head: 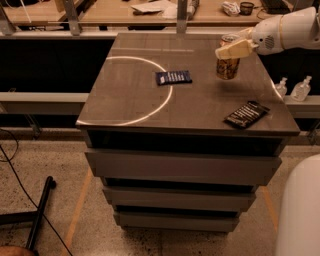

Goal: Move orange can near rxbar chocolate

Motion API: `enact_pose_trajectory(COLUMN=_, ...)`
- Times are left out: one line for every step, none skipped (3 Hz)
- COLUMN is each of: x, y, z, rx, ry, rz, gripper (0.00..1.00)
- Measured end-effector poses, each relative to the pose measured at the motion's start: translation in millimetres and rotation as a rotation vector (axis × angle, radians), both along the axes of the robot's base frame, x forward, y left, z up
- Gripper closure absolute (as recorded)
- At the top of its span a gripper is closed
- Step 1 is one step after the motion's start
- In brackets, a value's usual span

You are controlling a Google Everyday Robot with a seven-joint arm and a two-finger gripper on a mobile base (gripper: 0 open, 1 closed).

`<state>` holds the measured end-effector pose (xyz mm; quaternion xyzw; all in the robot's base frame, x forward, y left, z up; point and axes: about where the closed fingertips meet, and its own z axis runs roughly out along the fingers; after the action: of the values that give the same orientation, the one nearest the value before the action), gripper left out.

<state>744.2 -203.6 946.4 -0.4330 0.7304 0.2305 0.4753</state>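
Note:
The orange can (227,67) stands upright at the back right of the brown table top (135,107). My gripper (230,48) comes in from the right and is shut on the can's upper part, one cream finger (234,49) lying across its front. Whether the can's base touches the top I cannot tell. The rxbar chocolate (246,114), a flat black wrapper with white lettering, lies near the front right corner, well in front of the can.
A dark blue wrapper (173,77) lies mid-table by a white arc marking (162,102). Two small clear bottles (302,89) stand on a shelf to the right. A wooden bench (150,12) runs behind. My white base (300,210) is at the lower right.

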Motion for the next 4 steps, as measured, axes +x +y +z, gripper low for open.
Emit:
enact_pose_trajectory(x=-28.0, y=-11.5, z=11.6, rx=0.025, ry=0.001, rz=0.024, gripper=1.0)
enact_pose_trajectory(x=-52.4, y=-21.5, z=3.8, rx=0.073, ry=0.029, rz=0.027, gripper=0.87)
enact_pose_trajectory(x=-72.0, y=-21.5, z=-12.5, rx=0.123, ry=0.066, rz=0.033, gripper=0.64)
enact_pose_trajectory(x=-91.2, y=-15.9, z=-24.3, rx=0.146, ry=0.085, rz=0.053, gripper=0.4)
